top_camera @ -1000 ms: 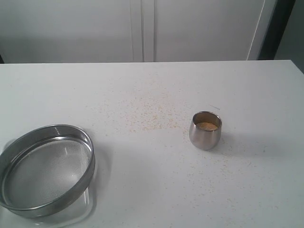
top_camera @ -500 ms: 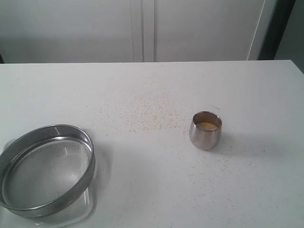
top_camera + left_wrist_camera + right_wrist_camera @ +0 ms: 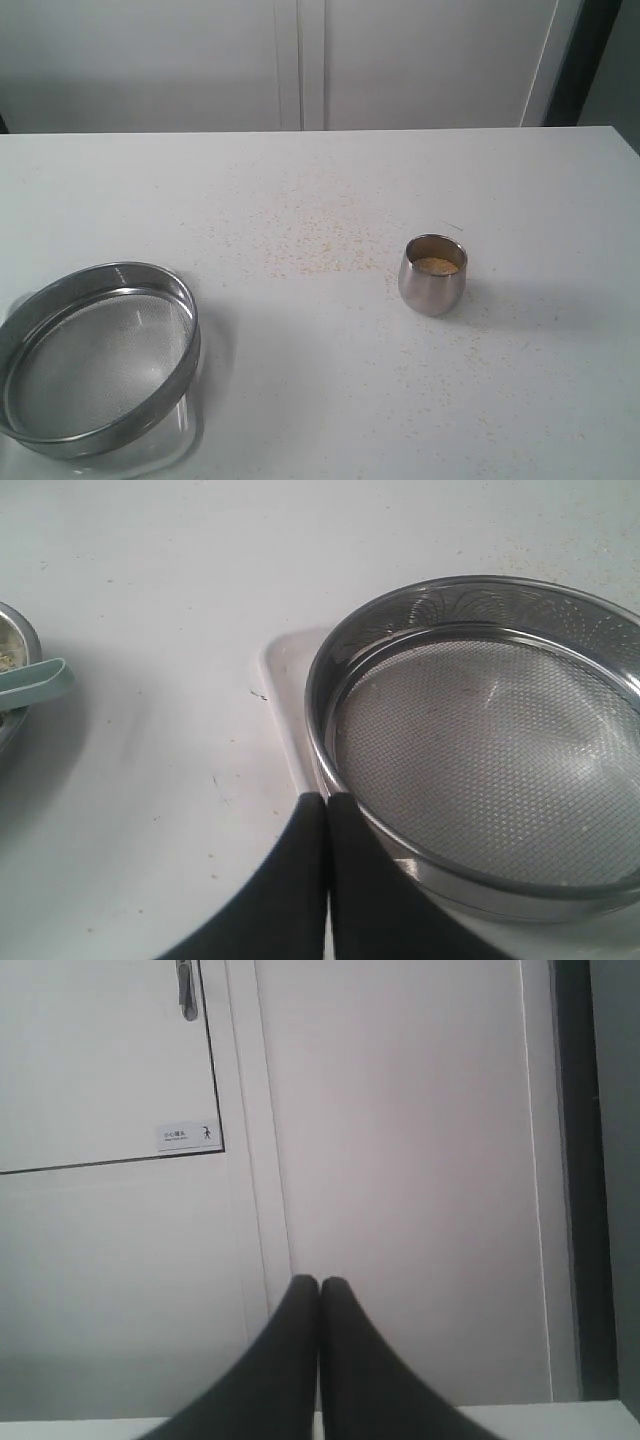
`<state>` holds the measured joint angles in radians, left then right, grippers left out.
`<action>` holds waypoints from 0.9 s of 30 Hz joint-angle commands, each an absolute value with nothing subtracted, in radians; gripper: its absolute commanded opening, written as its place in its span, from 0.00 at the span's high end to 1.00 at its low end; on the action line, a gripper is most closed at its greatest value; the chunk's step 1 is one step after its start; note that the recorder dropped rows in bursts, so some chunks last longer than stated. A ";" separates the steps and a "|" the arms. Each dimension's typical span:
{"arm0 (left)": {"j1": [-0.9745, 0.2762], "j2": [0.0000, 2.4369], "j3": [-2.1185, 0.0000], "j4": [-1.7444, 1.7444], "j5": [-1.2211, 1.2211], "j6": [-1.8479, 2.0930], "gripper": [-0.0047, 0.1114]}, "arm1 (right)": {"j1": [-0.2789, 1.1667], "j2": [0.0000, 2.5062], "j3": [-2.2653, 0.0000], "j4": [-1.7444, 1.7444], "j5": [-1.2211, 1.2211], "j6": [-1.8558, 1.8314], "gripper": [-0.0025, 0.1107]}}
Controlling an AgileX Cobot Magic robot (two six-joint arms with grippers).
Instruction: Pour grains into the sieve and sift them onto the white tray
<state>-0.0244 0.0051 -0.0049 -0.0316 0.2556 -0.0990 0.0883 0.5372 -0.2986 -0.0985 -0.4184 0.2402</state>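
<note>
The sieve (image 3: 95, 355) (image 3: 490, 740), round with a steel rim and grey mesh, rests at the table's front left. Under it lies the white tray (image 3: 282, 675), of which only a corner shows; in the exterior view a pale edge of the tray (image 3: 12, 305) peeks out. Yellowish grains (image 3: 436, 265) fill a small steel cup (image 3: 432, 275) right of centre. My left gripper (image 3: 326, 798) is shut and empty, its tips just outside the sieve's rim. My right gripper (image 3: 319, 1282) is shut and empty, pointing at a white cabinet. Neither arm shows in the exterior view.
Loose grains (image 3: 310, 245) are scattered over the white table's middle and in front of the cup. A steel bowl with a pale green handle (image 3: 30, 680) shows at the edge of the left wrist view. White cabinet doors (image 3: 300, 60) stand behind the table.
</note>
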 commanded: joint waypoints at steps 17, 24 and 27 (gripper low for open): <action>-0.022 0.000 0.000 -0.040 0.254 -0.097 0.96 | 0.090 1.029 -0.294 -0.360 -0.749 0.232 0.98; -0.022 0.000 0.000 -0.040 0.254 -0.097 0.96 | 0.090 1.219 -0.240 -0.529 -0.955 0.318 0.98; -0.022 0.000 0.000 -0.040 0.254 -0.097 0.96 | 0.090 1.298 -0.240 -0.620 -0.983 0.370 0.98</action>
<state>-0.0244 0.0051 -0.0049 -0.0316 0.2556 -0.0972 0.0883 1.2628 -0.2471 -0.5753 -0.9469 0.3395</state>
